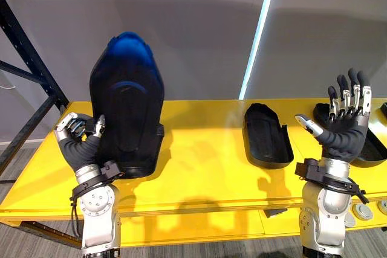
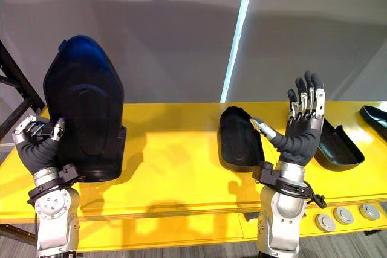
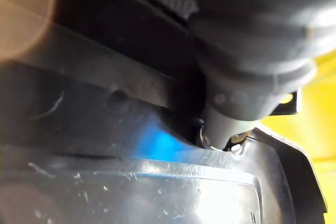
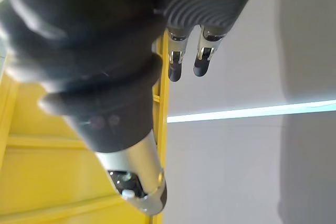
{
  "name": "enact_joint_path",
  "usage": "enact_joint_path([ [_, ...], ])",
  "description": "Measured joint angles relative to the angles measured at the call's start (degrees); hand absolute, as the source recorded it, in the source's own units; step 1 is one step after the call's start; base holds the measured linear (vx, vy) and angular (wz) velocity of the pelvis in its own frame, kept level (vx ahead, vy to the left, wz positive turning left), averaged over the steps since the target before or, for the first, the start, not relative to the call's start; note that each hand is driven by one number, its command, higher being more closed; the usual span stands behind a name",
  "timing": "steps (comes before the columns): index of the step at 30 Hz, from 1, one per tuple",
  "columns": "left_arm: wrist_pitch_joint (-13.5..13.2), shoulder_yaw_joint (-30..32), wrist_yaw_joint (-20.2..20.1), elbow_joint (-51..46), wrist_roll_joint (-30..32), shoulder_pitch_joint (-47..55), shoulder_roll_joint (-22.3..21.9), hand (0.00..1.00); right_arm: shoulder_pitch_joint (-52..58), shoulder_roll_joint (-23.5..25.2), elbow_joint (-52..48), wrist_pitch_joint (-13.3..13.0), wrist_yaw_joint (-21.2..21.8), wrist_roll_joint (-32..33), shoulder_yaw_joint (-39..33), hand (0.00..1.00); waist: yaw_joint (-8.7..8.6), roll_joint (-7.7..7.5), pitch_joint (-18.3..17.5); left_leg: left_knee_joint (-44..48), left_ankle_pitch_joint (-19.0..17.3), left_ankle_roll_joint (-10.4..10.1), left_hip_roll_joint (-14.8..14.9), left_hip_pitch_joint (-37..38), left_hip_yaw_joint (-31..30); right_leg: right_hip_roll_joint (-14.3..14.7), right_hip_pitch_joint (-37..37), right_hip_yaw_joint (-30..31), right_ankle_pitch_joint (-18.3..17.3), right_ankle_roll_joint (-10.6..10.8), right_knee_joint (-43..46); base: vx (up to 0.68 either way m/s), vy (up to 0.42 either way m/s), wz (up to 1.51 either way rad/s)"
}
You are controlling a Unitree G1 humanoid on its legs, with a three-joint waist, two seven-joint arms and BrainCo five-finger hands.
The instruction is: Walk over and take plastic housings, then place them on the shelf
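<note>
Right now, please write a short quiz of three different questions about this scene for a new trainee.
1. True or false: the left robot hand grips the upright housing.
2. The right robot hand is: A) open and empty, B) shut on a housing, C) pressing flat on the table.
3. Fill in: the flat housing between the hands lies on a ___ surface.

Key: 1 true; 2 A; 3 yellow.

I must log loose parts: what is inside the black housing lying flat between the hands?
The flat housing opens upward; nothing shows in its hollow, but the dark floor by its near wall is unclear.
</note>
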Motion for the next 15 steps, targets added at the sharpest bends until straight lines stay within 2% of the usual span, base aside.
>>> enact_joint_path([
  [3, 2.1, 0.9, -2.5, 4.4, -4.7, -0.1, 2.3, 1.0, 1.9, 0.0, 0.0, 0.1, 0.5, 0.0, -0.6, 0.0, 0.03, 0.05, 0.0, -1.8, 0.8, 0.0, -0.1, 0.8, 0.0, 0.0, 0.0, 0.0, 0.0, 0.0, -0.1, 0.0, 0.0, 0.0],
  [7, 6.4, 1.5, -7.0, 11.4, -10.3, -1.4, 5.5, 1.0, 6.2, 0.4, 0.0, 1.4, 2.1, 1.0, -0.5, 0.0, -0.12, 0.11, 0.0, -3.1, 1.2, 0.0, -0.1, 1.0, 0.2, 0.2, -0.3, 0.1, 0.0, 0.0, -0.4, 0.0, 0.0, 0.0],
  [11, 8.3, 1.5, -9.5, 13.6, -13.1, -1.7, 5.9, 1.0, 8.8, 0.7, 0.0, 2.3, 2.8, 2.5, -0.5, 0.0, -0.16, 0.23, 0.0, -3.8, 1.5, 0.0, -0.2, 0.4, 0.5, 0.4, -1.1, 0.4, 0.3, 0.1, -1.2, 0.01, 0.0, -0.03],
  [15, 8.7, 1.2, -11.2, 15.7, -16.9, -2.3, 6.7, 1.0, 10.5, 1.0, 0.0, 2.7, 3.0, 2.7, 0.0, 0.0, -0.45, 0.39, 0.1, -3.9, 1.6, 0.0, -0.1, -0.9, 0.6, 0.5, -2.2, 0.4, 0.3, 0.2, -1.7, 0.0, 0.0, 0.0],
])
